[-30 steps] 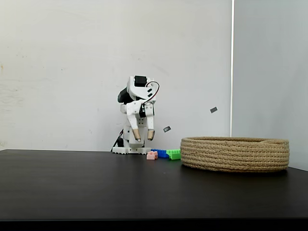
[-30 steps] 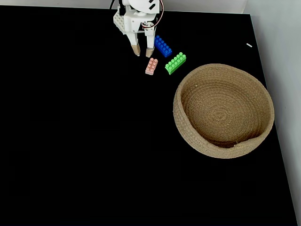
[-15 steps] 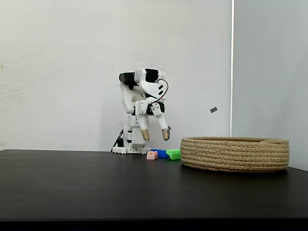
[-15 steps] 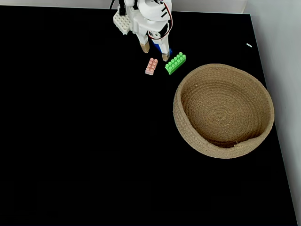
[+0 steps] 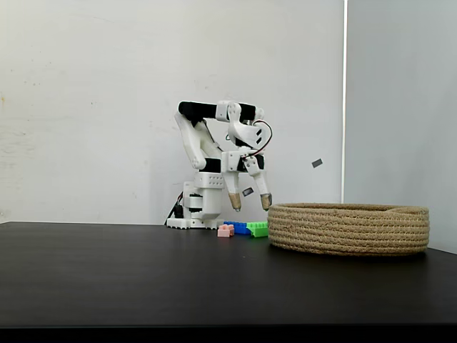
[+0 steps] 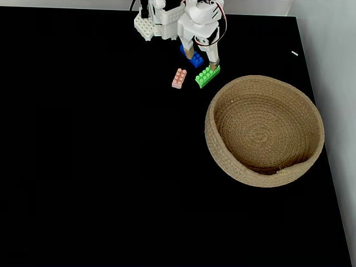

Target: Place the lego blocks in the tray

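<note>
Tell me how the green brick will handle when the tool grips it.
The green brick looks like rigid moulded plastic, so it likely won't flex. It is tiny beside the basket, so probably light. Lying flat and blocky, it should slide, not roll; its smooth sides may slip in the open tool.

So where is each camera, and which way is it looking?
A fixed view: low at table height, looking sideways across the dark table at the white wall; the whole arm shows, base to hand, open above the bricks.
A fixed view: up high, looking straight down; the hand and arm top show at the upper edge.
Both share: the basket, pink brick, blue brick, green brick.
</note>
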`<state>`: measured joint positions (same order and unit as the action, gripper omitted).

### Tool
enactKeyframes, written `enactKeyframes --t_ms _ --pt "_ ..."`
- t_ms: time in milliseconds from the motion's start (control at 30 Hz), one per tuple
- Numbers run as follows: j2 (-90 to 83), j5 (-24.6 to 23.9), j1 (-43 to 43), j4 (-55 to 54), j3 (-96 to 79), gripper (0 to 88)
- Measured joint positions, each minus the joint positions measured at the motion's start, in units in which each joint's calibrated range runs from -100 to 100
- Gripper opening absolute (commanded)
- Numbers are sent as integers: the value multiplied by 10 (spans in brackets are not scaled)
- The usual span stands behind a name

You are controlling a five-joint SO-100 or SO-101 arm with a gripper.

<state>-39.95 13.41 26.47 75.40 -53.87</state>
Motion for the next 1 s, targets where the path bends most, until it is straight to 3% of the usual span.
enactKeyframes --t_ms 267,500,1000 --pt "46 -20 26 -25 0 221" --pt "85 -21 31 -47 16 270" --pt "156 -21 15 -101 26 226"
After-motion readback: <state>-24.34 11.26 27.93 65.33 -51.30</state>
